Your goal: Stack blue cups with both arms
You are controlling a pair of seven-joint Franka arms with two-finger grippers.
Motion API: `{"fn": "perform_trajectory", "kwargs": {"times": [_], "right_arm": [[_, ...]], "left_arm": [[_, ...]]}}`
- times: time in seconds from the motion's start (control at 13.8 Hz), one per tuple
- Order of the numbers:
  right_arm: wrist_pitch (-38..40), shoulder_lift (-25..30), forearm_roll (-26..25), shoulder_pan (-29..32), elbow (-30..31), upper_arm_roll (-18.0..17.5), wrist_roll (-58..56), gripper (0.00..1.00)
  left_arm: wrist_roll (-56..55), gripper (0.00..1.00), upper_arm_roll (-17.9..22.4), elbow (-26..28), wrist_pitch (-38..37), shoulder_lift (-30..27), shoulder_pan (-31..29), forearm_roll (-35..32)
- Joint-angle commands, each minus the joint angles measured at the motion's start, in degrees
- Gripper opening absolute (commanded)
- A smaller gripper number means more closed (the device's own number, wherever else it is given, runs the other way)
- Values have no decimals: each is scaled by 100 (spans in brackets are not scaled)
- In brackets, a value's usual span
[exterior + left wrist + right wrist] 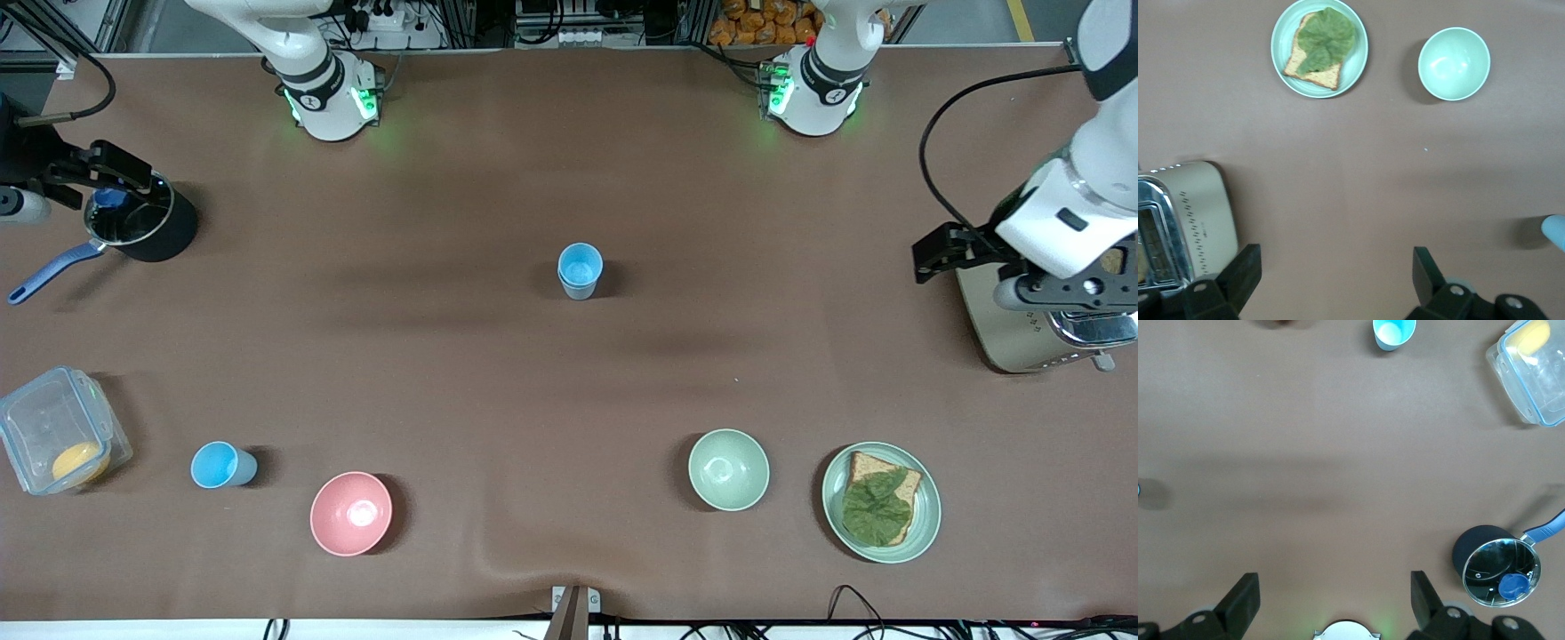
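Observation:
A light-blue cup (580, 269) stands upright mid-table; a second rim shows around it, as if one cup sits inside another. Its edge shows in the left wrist view (1555, 233). Another blue cup (222, 465) stands near the front camera toward the right arm's end, between the clear box and the pink bowl; it also shows in the right wrist view (1393, 333). My left gripper (948, 252) hangs open and empty beside the toaster (1335, 277). My right gripper (105, 165) hangs open and empty over the black pot (1331, 595).
A toaster (1031, 329) is at the left arm's end. A black pot (142, 227) with a blue handle and a clear box (53, 431) are at the right arm's end. A pink bowl (350, 513), a green bowl (728, 469) and a plate (925, 524) of bread lie near the front camera.

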State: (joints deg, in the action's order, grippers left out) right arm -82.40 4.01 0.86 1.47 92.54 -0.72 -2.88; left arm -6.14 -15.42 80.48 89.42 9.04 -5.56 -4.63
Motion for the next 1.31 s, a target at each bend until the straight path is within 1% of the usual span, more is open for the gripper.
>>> {"fn": "perform_trajectory", "kwargs": {"times": [0.0,0.15,0.22,0.29,0.44,0.58,0.8,0.94,1.02,1.09,1.23], "right_arm": [[92,-59,-69,135,-122,-121,60,100],[83,-67,-69,143,-122,-121,60,100],[83,-59,-69,135,-131,-130,60,100],[92,-59,-69,126,-122,-130,60,100],[92,-67,-69,135,-122,-130,60,100],[92,-67,-69,126,-122,-130,60,100],[92,-67,-69,126,-122,-130,42,100],[83,-67,-69,126,-122,-130,25,100],[83,-67,-69,126,-122,-130,25,100],[83,-67,-69,126,-122,-130,25,100],[75,-67,-69,126,-122,-130,25,100]], "left_arm": [[297,100,407,267,102,-333,108,-47],[447,100,601,337,93,-403,231,-46],[421,100,628,433,76,-473,240,-38],[351,100,628,643,84,-613,249,-38],[359,100,637,759,75,-711,292,-37],[552,100,768,707,67,-729,371,-38],[561,100,786,601,-73,-729,538,23],[474,100,795,601,-109,-729,539,409],[473,100,847,592,-135,-729,547,463],[473,100,952,522,-144,-720,661,463],[473,100,988,443,-188,-711,750,429]]}}
